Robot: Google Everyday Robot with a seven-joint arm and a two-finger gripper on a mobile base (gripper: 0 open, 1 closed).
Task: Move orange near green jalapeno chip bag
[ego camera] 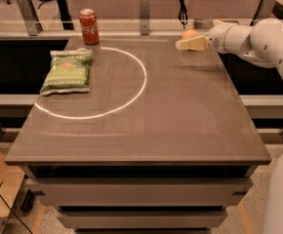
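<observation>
Over at the far right of the surface (180, 121), a flat, matte grey-brown top, the claw (188, 43) hangs low on the end of a smooth, glossy white arm (258, 38). Its cream-coloured tip points left. The orange (189, 33), round and evenly coloured, peeks up right behind that tip, touching it or very nearly so. Whether the claw has it gripped or is only alongside it, I cannot tell from here. Across on the left lies the green jalapeno chip bag (67, 72), flat and pillow-shaped, its light green foil crinkled, with a small red-and-white logo near the top. The print on it is too small to read. Behind the bag, at the back edge, a red soda can (89, 27) stands upright, shiny metal with white script that looks like Coca-Cola. A thin white ring (142, 82) curves across the surface, and the bag sits on its left side, well apart from the orange.
</observation>
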